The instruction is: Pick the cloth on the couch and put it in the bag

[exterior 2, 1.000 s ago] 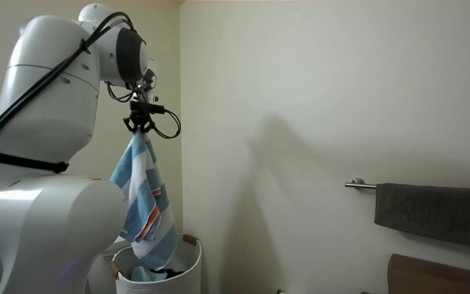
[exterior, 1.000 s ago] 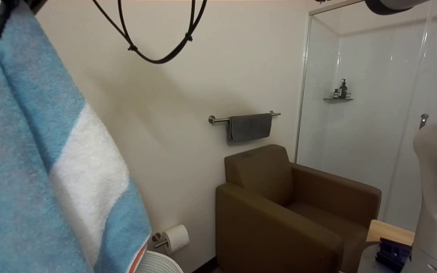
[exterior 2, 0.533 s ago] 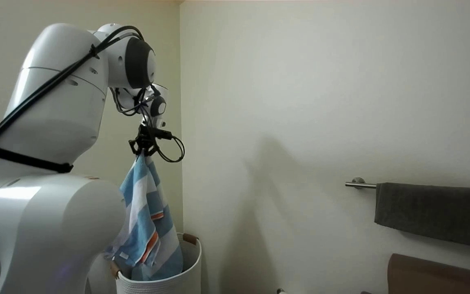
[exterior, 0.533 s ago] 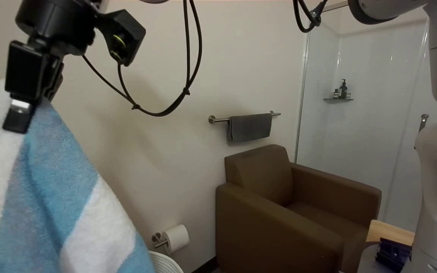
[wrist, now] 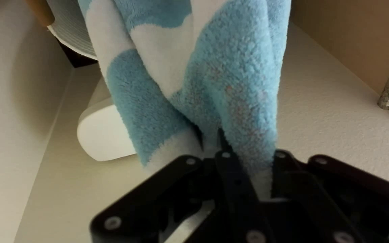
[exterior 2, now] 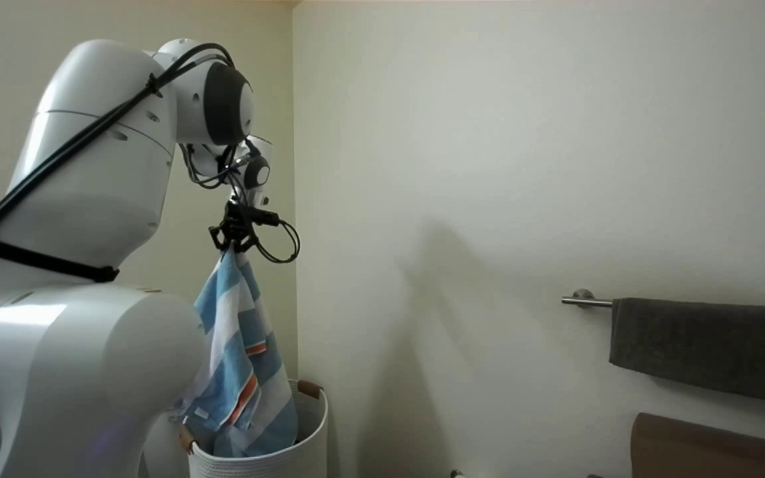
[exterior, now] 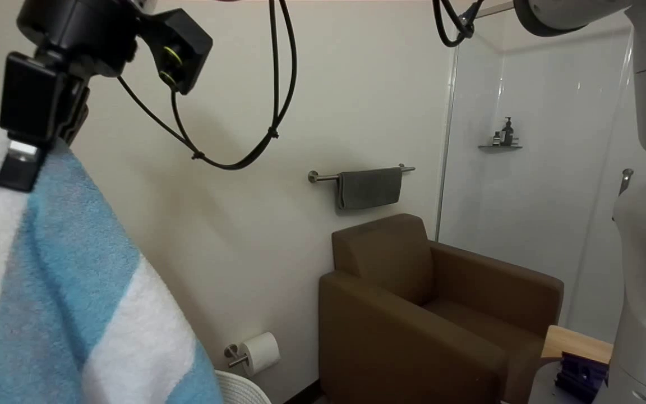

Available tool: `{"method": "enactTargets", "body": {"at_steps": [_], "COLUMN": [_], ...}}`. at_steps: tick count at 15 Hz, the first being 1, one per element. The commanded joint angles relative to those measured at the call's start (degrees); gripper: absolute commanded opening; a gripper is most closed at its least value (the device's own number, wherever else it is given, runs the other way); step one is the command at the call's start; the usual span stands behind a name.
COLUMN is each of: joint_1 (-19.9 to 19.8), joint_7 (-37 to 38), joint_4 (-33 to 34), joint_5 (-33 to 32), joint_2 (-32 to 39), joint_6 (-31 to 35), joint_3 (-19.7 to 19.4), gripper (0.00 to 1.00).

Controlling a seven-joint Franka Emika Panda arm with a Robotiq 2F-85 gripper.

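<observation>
The cloth is a towel with blue and white stripes and orange edging. It hangs from my gripper in both exterior views (exterior: 84, 269) (exterior 2: 240, 345) and fills the middle of the wrist view (wrist: 194, 67). My gripper (exterior 2: 233, 247) is shut on the bunched top of the cloth; the wrist view shows cloth between its fingers (wrist: 228, 168). The bag is a white woven basket (exterior 2: 313, 435) with brown handles. The gripper is well above it, and the cloth's lower end hangs inside its opening. The cloth hides most of the bag's inside. The bag's rim also shows in an exterior view (exterior: 241, 390).
A brown armchair (exterior: 413, 314) stands by the wall. A grey towel (exterior: 370, 188) hangs on a wall rail, and a toilet paper roll (exterior: 261, 352) is mounted lower. A white rounded object (wrist: 105, 133) shows in the wrist view. Walls meet in a corner behind the bag.
My gripper has come down with the cloth, and the cloth's lower end has sunk further into the bag. Over the last half second there is almost no movement.
</observation>
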Motion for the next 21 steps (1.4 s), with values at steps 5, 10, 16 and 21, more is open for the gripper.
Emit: {"method": "enactTargets", "body": {"at_steps": [5, 10, 16, 21], "joint_1": [-0.6, -1.3, -1.0, -3.2], "joint_7": [0.3, 0.1, 11.8, 14.3], "joint_4": [-6.2, -13.6, -22.2, -28.2], "joint_5": [0.5, 1.0, -7.0, -4.0], "joint_2": [0.8, 1.9, 2.0, 4.3], "joint_6": [7.9, 17.2, 28.9, 33.7], "joint_3": [0.4, 1.0, -1.9, -1.6], "gripper": [0.09, 0.09, 0.09, 0.09]}}
